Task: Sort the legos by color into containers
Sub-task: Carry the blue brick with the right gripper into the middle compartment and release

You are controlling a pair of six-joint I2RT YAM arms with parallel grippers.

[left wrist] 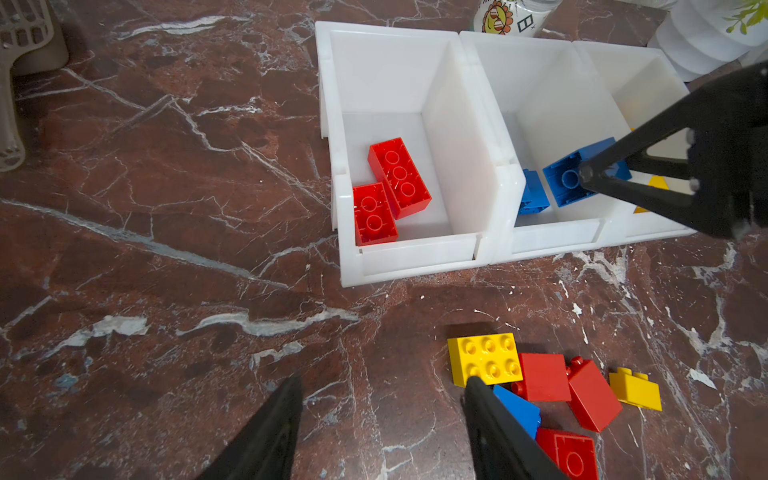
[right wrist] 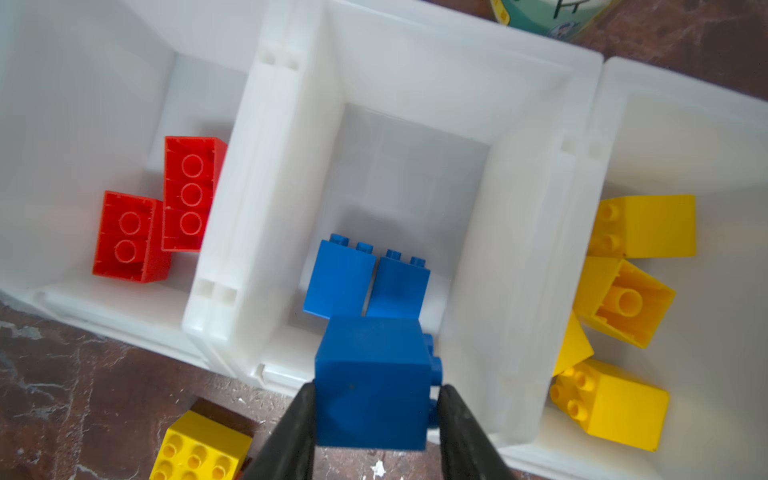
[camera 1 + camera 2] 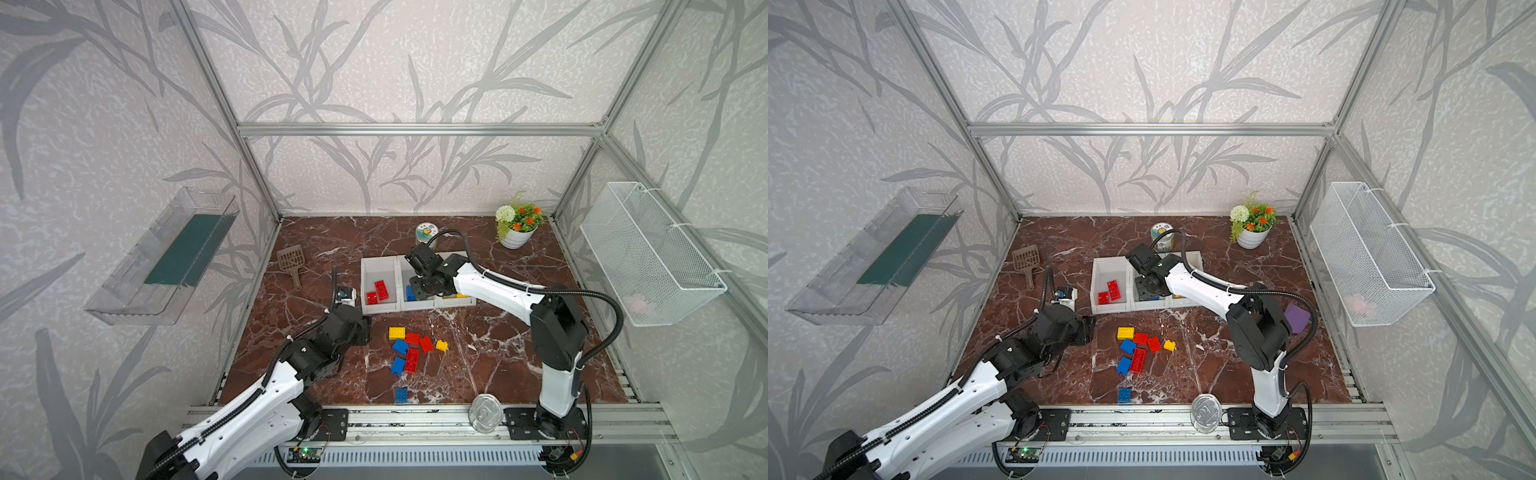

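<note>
Three joined white containers (image 3: 362, 266) stand in a row at mid-table. The left one holds two red legos (image 1: 392, 187), the middle one (image 2: 415, 83) two blue legos (image 2: 361, 278), the right one several yellow legos (image 2: 631, 299). My right gripper (image 2: 378, 388) hangs over the middle bin's front, opening around a blue lego (image 2: 372, 374); in both top views it sits there (image 3: 417, 291). My left gripper (image 1: 382, 382) is open and empty over bare table, just left of a loose pile of red, blue and yellow legos (image 3: 411, 347). One blue lego (image 3: 401, 395) lies alone near the front edge.
A brown scoop (image 3: 293, 259) lies at the left of the bins. A tin (image 3: 428, 232) and a flower pot (image 3: 517, 226) stand behind them. A metal can (image 3: 485, 412) rests on the front rail. A purple piece (image 3: 1296, 318) lies at the right.
</note>
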